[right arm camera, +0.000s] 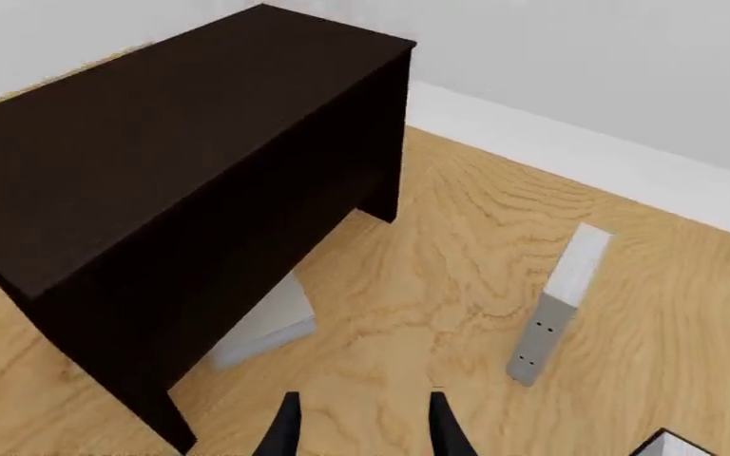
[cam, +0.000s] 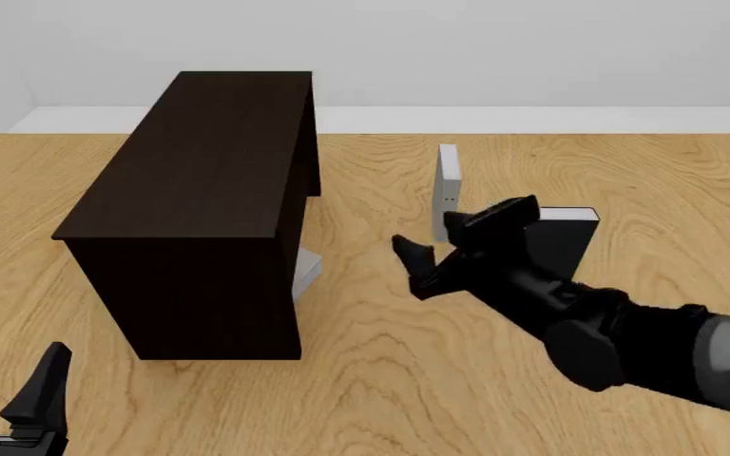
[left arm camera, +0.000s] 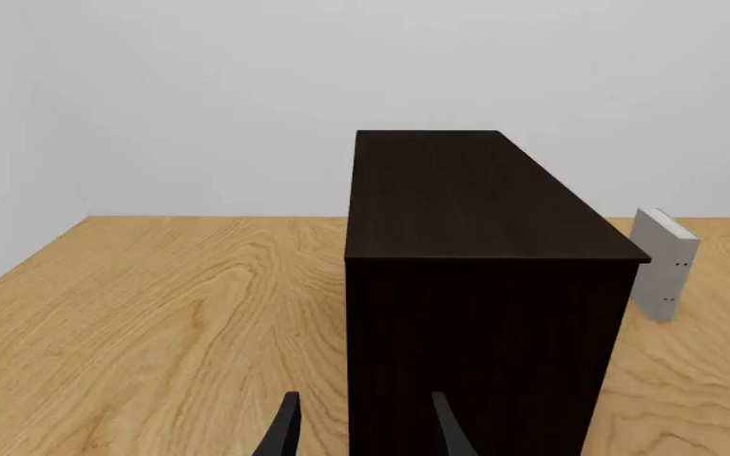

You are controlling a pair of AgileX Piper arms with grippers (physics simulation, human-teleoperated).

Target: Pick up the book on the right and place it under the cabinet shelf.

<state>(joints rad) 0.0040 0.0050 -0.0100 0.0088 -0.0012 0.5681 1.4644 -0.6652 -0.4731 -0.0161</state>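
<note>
The book (cam: 448,185) is light grey and stands upright on its edge to the right of the cabinet shelf (cam: 201,171). Tiny dots show on its edge in the right wrist view (right arm camera: 555,304), and it also shows in the left wrist view (left arm camera: 661,261). The dark brown cabinet shelf also shows in the left wrist view (left arm camera: 479,285) and the right wrist view (right arm camera: 175,142). My right gripper (cam: 448,242) is open and empty, just in front of the book and not touching it; its fingertips (right arm camera: 284,427) show nothing between them. My left gripper (cam: 4,375) is open and empty at the near left, facing the cabinet's end.
A black-covered book with white pages (cam: 566,237) stands behind my right arm. A flat light grey book (cam: 305,271) lies partly under the cabinet's right side, also seen in the right wrist view (right arm camera: 270,323). The wooden table (cam: 378,380) ends at a white wall.
</note>
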